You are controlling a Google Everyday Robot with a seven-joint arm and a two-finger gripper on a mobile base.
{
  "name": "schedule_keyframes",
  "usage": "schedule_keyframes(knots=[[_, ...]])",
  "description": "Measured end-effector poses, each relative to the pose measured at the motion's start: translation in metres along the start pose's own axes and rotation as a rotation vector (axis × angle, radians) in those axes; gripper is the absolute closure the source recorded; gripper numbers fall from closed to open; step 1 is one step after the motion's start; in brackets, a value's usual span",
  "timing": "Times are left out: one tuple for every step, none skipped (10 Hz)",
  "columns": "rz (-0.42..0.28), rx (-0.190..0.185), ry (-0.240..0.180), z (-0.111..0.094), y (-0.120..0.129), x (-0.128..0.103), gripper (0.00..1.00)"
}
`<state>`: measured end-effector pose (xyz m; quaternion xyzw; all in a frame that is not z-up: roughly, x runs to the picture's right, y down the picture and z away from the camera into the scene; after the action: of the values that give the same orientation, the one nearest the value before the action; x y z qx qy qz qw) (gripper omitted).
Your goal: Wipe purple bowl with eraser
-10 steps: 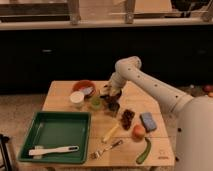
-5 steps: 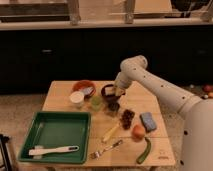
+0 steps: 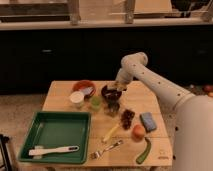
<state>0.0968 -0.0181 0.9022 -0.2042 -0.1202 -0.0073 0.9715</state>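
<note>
The purple bowl (image 3: pixel 109 93) is dark, almost black, and stands at the middle back of the wooden table (image 3: pixel 65 90), right of the orange-red bowl (image 3: pixel 82 88). My gripper (image 3: pixel 118 88) hangs down from the white arm (image 3: pixel 150 80) over the bowl's right rim, its tip some way above the bowl. It is shut on the eraser (image 3: pixel 119 87), which shows only as a small pale bit at the tip. The smaller dark cup (image 3: pixel 112 107) stands just in front of the bowl.
A white cup (image 3: pixel 76 98) and a green cup (image 3: pixel 95 102) stand left of the bowl. Grapes (image 3: pixel 127 118), a blue-grey pad (image 3: pixel 148 121), an orange (image 3: pixel 138 131), a green vegetable (image 3: pixel 144 150), a fork (image 3: pixel 106 149) and a yellow piece (image 3: pixel 111 132) lie in front. A green tray (image 3: pixel 55 131) holds a white brush (image 3: pixel 52 150).
My gripper has moved back and a little right, from over the purple bowl to over its right rim. Nothing else on the table has moved.
</note>
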Motion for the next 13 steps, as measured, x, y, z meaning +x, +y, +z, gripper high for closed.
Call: schedule_keyframes(knots=[[-0.001, 0.002, -0.005, 0.004, -0.005, -0.003, 1.00], [-0.007, 0.000, -0.013, 0.008, -0.007, -0.009, 1.00], [-0.012, -0.002, -0.020, 0.011, -0.008, -0.013, 1.00], [-0.022, -0.012, -0.028, 0.017, -0.007, -0.019, 1.00], [-0.036, -0.022, -0.038, 0.022, -0.007, -0.027, 1.00], [-0.047, -0.033, -0.051, 0.026, -0.005, -0.033, 1.00], [-0.063, -0.043, -0.061, 0.028, -0.002, -0.037, 1.00], [-0.079, -0.054, -0.072, 0.028, 0.003, -0.041, 1.00], [-0.096, -0.062, -0.080, 0.027, 0.008, -0.045, 1.00], [-0.107, -0.069, -0.088, 0.024, 0.015, -0.047, 1.00], [-0.114, -0.077, -0.092, 0.020, 0.021, -0.047, 1.00], [-0.115, -0.083, -0.093, 0.017, 0.027, -0.043, 1.00], [-0.116, -0.089, -0.093, 0.015, 0.032, -0.041, 1.00]])
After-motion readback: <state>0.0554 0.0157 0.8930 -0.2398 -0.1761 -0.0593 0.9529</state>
